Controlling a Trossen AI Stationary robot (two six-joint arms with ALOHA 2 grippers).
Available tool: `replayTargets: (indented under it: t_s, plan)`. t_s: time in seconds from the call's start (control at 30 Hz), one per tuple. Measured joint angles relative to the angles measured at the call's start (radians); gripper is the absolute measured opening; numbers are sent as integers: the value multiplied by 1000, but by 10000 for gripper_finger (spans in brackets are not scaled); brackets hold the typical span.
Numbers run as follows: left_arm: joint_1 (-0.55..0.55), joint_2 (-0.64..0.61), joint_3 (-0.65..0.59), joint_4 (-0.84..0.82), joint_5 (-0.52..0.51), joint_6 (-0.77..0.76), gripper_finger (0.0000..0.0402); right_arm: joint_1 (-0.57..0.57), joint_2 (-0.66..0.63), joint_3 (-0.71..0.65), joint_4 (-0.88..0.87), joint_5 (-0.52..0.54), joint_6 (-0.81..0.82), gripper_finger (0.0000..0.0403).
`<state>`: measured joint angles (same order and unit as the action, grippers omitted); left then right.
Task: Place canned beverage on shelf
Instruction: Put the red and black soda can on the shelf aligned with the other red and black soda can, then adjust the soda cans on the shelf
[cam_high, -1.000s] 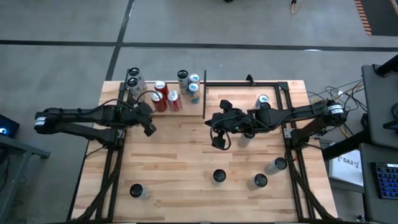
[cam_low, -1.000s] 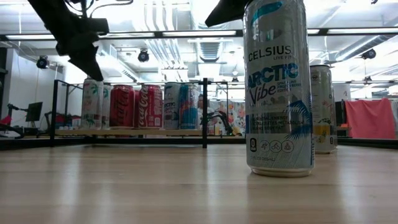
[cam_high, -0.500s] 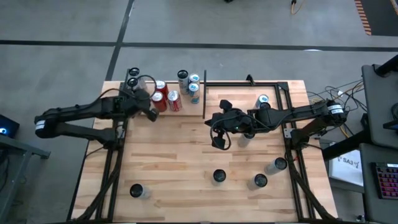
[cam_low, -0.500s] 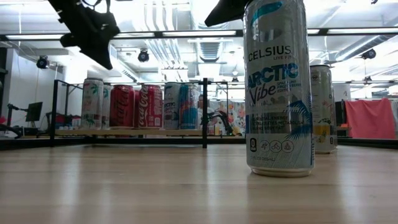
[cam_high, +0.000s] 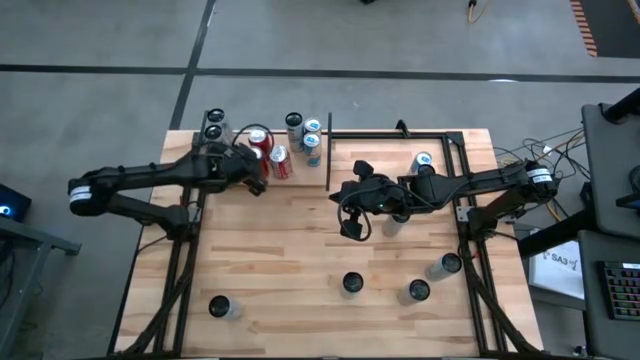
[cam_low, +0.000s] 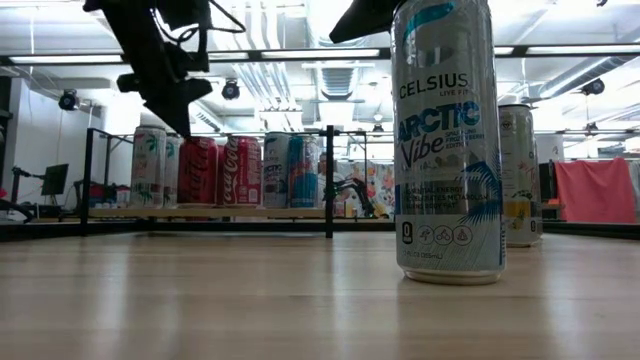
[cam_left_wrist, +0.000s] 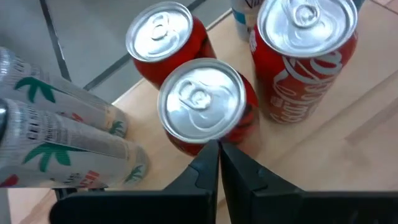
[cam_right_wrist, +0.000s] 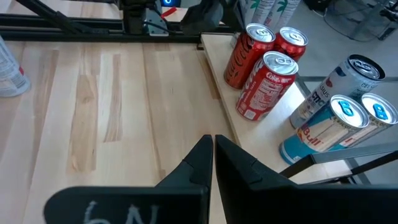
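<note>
The shelf (cam_high: 300, 163) is a pale plywood panel at the table's far left, edged by black rods. On it stand three red cans (cam_left_wrist: 200, 102), white palm-print cans (cam_high: 213, 125) and blue-and-white cans (cam_high: 310, 135). My left gripper (cam_left_wrist: 219, 148) is shut and hovers just above and in front of the red cans; in the low view the left gripper (cam_low: 185, 122) hangs near the height of their tops. Whether it touches one I cannot tell. My right gripper (cam_right_wrist: 213, 144) is shut, holds nothing and hangs over the table's middle (cam_high: 350, 230).
Loose cans stand on the table: one at the near left (cam_high: 220, 307), three at the near right (cam_high: 352, 284) (cam_high: 418, 291) (cam_high: 447, 265) and two at the far right (cam_high: 423, 162). A bare black frame (cam_high: 400, 134) runs along the far right.
My left gripper has moved toward the table's far edge and then to the right, ending over the red cans on the shelf. My right arm has kept still.
</note>
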<state>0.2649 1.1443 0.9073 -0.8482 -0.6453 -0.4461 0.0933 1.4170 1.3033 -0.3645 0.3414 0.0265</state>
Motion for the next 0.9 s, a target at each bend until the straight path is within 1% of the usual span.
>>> replayTargets:
  t_s: [0.27,0.33,0.57,0.67,0.8,0.9]
  plan:
    - [0,21,0,0,19,0,0,0,0,0,0,0,0,9]
    - [0,11,0,3,34,0,0,0,0,0,0,0,0,9]
    - [-2,-36,0,30,30,10,0,0,0,0,2,0,0,9]
    - [-21,-69,0,71,26,75,0,0,0,0,3,0,3,9]
    - [-66,-114,0,134,27,233,0,0,0,0,3,0,21,9]
    - [-74,-147,0,146,27,361,0,0,0,0,3,0,24,9]
